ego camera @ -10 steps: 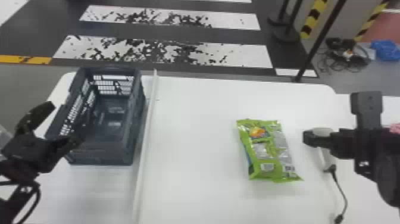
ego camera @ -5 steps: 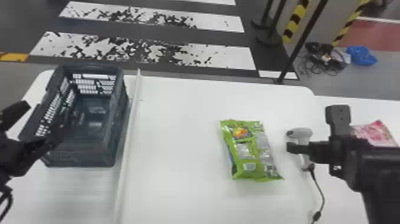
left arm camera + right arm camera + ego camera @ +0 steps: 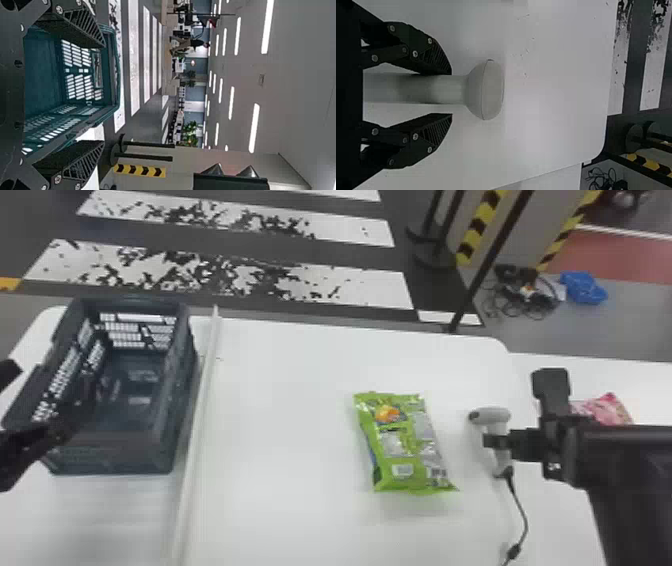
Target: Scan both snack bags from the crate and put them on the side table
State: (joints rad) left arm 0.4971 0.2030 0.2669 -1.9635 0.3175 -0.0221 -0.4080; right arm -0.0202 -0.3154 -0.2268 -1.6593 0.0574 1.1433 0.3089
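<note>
Green snack bag (image 3: 400,445) flat toward table's (image 3: 285,400) right edge, beside scanner (image 3: 492,416). Pink bag (image 3: 607,408) on side table (image 3: 635,382). Right gripper (image 3: 497,441), fingers apart around scanner handle. Left gripper (image 3: 52,392) open by crate's (image 3: 110,452) left rim.

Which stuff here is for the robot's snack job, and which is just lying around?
For the job:
- crate
- green snack bag
- pink bag on the side table
- scanner, with the right gripper around its handle

Just lying around:
- tangled cables on the floor
- blue thing beside them
</note>
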